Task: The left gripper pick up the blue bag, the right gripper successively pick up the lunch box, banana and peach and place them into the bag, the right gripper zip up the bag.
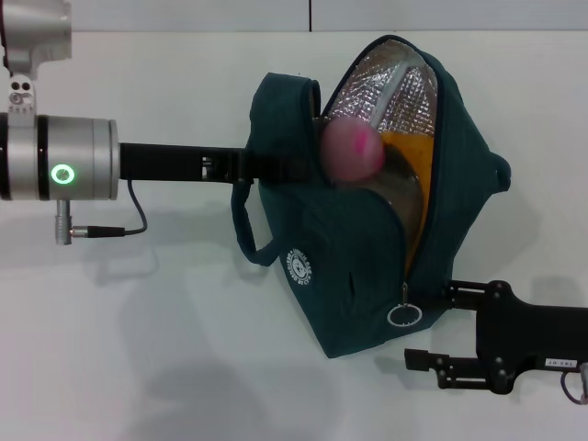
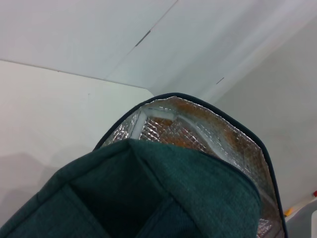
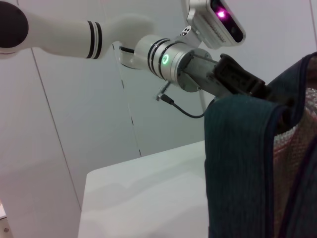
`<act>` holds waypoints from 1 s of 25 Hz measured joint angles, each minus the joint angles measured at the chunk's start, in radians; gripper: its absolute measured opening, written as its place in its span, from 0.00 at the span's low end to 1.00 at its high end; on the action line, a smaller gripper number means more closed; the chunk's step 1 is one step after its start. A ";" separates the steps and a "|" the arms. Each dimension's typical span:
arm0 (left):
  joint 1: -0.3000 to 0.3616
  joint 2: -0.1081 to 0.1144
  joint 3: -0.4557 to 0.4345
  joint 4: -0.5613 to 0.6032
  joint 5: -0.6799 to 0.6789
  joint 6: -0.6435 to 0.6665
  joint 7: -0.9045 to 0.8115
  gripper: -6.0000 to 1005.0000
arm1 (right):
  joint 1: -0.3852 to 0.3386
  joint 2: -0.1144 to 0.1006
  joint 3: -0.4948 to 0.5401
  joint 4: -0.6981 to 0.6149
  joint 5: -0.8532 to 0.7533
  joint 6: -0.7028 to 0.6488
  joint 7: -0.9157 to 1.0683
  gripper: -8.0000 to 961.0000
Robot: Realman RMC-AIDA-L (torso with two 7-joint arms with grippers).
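White tabletop (image 1: 138,349), pale wall behind. Bag (image 1: 358,266): teal fabric, foil lining, standing on table, steadied by left gripper (image 1: 276,165), pinched on rim. Peach (image 1: 351,149), round, pink, at mouth; flat orange item inside. Right gripper (image 1: 427,326) spread, near ring pull (image 1: 404,315). Risk: peach rolling out, blocking zip.

Count of items in the head view:

- Blue bag (image 1: 367,266): one, centre of frame.
- Peach (image 1: 351,148): one, at the bag opening, upper centre.
- Flat object: one yellow-orange item inside the bag, partly hidden.
- Grippers: two, the left gripper (image 1: 276,165) at centre left and the right gripper (image 1: 432,326) at lower right.
- Metal ring zip pull (image 1: 404,315): one.
- Round white logo (image 1: 298,267): one.
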 joint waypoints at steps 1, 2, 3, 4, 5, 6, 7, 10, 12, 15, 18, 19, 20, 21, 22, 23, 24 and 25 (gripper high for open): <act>0.000 0.000 0.000 0.000 0.000 0.000 0.000 0.08 | 0.000 0.000 -0.001 0.003 0.000 0.002 0.000 0.72; 0.001 0.000 0.000 0.000 0.000 0.000 0.000 0.08 | 0.001 0.001 -0.004 0.005 0.000 0.005 0.000 0.72; 0.001 0.000 0.000 0.000 0.000 0.000 0.000 0.08 | 0.001 0.001 -0.007 0.008 0.000 0.009 0.000 0.72; 0.001 0.000 0.000 0.000 0.000 0.000 0.000 0.08 | 0.002 0.002 -0.011 0.009 0.000 0.014 0.000 0.72; 0.001 0.000 0.000 0.000 0.000 0.000 0.000 0.08 | 0.002 0.002 -0.015 0.009 0.000 0.018 0.000 0.72; 0.001 0.000 0.000 0.000 0.000 0.000 0.000 0.08 | 0.001 0.002 -0.019 0.009 0.000 0.022 0.000 0.72; 0.001 0.000 0.000 0.000 0.000 0.000 0.000 0.08 | 0.001 0.002 -0.021 0.009 0.000 0.025 0.000 0.72; 0.001 0.000 0.000 0.000 0.000 0.001 0.000 0.09 | 0.000 0.002 -0.025 0.010 0.002 0.031 0.000 0.72; 0.001 0.000 0.000 0.000 0.000 0.002 0.000 0.09 | 0.000 0.003 -0.025 0.013 0.003 0.033 0.000 0.72; 0.001 0.000 0.000 0.000 0.000 0.002 0.000 0.09 | 0.003 0.004 -0.026 0.022 0.004 0.033 0.000 0.72; 0.001 0.000 0.001 0.000 0.000 0.003 0.000 0.09 | 0.005 0.005 -0.027 0.029 0.005 0.033 0.000 0.72; 0.001 0.000 0.001 0.000 0.000 0.003 0.000 0.09 | 0.008 0.005 -0.027 0.032 0.005 0.033 -0.001 0.72; 0.001 0.000 0.001 0.000 0.000 0.003 0.000 0.09 | 0.010 0.005 -0.027 0.033 0.006 0.034 -0.001 0.72; 0.000 0.000 0.001 0.000 0.000 0.004 0.000 0.09 | 0.011 0.005 -0.027 0.034 0.006 0.034 -0.001 0.72; -0.001 0.000 0.001 -0.002 0.000 0.004 0.000 0.09 | 0.014 0.005 -0.027 0.034 0.006 0.035 -0.001 0.72; -0.002 0.000 0.001 -0.005 0.000 0.004 0.000 0.09 | 0.015 0.005 -0.027 0.034 0.006 0.036 -0.001 0.72; -0.003 0.000 0.001 -0.007 0.000 0.004 0.000 0.09 | 0.015 0.005 -0.027 0.034 0.006 0.037 -0.001 0.72; -0.004 0.000 0.002 -0.008 0.000 0.004 0.000 0.09 | 0.016 0.005 -0.027 0.035 0.006 0.038 -0.001 0.72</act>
